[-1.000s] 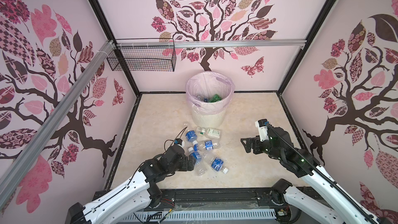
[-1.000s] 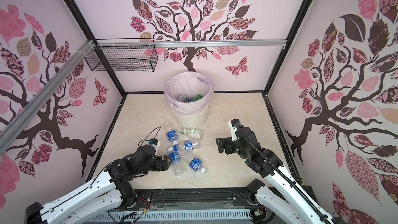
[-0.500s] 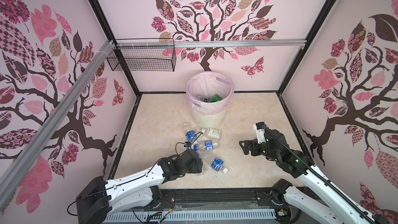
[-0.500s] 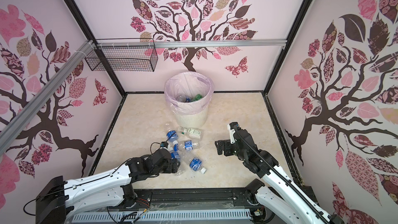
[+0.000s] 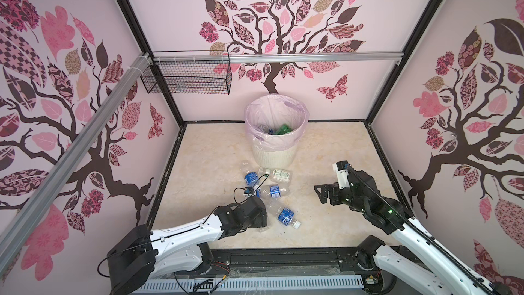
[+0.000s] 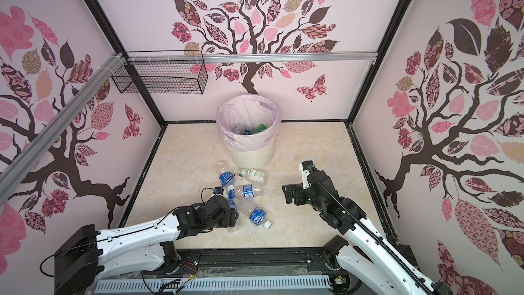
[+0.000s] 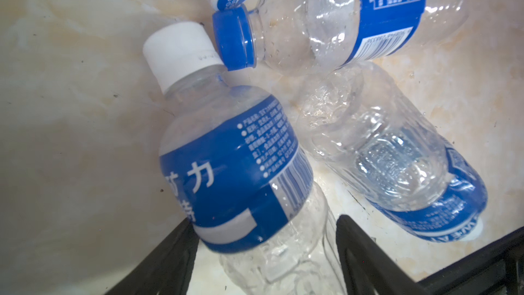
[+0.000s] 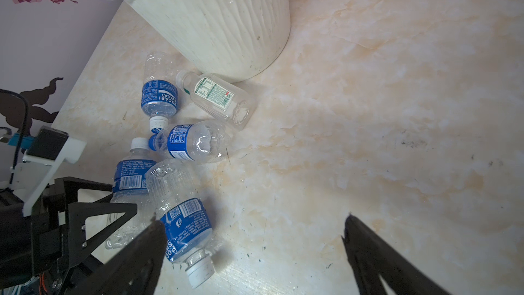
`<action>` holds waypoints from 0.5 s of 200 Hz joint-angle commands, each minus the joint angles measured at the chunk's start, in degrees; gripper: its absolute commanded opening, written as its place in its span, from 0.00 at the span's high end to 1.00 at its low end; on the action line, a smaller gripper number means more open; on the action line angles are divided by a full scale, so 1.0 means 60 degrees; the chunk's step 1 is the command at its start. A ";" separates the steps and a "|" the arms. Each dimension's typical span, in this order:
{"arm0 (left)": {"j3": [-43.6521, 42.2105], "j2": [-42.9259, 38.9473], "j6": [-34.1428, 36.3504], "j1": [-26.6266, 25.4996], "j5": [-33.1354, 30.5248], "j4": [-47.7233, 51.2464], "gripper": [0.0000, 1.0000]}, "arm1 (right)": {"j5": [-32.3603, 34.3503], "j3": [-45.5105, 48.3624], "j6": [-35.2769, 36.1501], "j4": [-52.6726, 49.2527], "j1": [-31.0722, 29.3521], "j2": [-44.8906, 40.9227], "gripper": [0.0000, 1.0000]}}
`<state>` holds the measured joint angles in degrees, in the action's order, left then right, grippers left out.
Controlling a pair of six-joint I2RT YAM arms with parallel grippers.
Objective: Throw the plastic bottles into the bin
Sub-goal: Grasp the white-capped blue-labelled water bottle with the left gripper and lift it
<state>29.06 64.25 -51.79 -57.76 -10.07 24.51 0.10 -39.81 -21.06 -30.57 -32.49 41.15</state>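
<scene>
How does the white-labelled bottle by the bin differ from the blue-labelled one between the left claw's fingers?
The white-labelled bottle lies beside the bin; the blue-labelled bottle lies between the left gripper's open fingers. The white-labelled bottle's print is green; the blue-labelled bottle's lettering is white. Both are clear and lie on their sides.

My cell's pink walls [image 5: 175,9] carry brown-and-pink tree, leaf and butterfly decals [image 5: 270,80], with black posts [image 5: 126,15] at the corners. The floor [image 5: 334,148] is cream marble-look, evenly lit. Far left, a wire basket [image 5: 187,80] hangs from the rail [image 5: 312,57] across the far wall.
</scene>
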 commanded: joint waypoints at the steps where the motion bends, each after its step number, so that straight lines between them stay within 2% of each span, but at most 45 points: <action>1: -0.0309 0.0181 -0.0128 -0.0027 -0.0172 -0.0064 0.23 | -0.0095 0.0057 -0.0122 0.0085 -0.0005 -0.0003 0.01; 49: -0.0361 0.0353 -0.0201 -0.0027 -0.0412 0.0227 0.29 | -0.0108 0.0058 -0.0138 0.0099 -0.0005 0.0018 0.01; 100: -0.0229 -0.0411 -0.0214 -0.0027 -0.0895 0.1021 0.39 | -0.0115 0.0029 -0.0138 0.0097 -0.0007 0.0052 0.01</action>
<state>27.99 64.58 -52.84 -57.76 -12.60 27.11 -0.27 -39.79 -21.47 -30.55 -32.49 41.25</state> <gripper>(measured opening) 0.635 0.994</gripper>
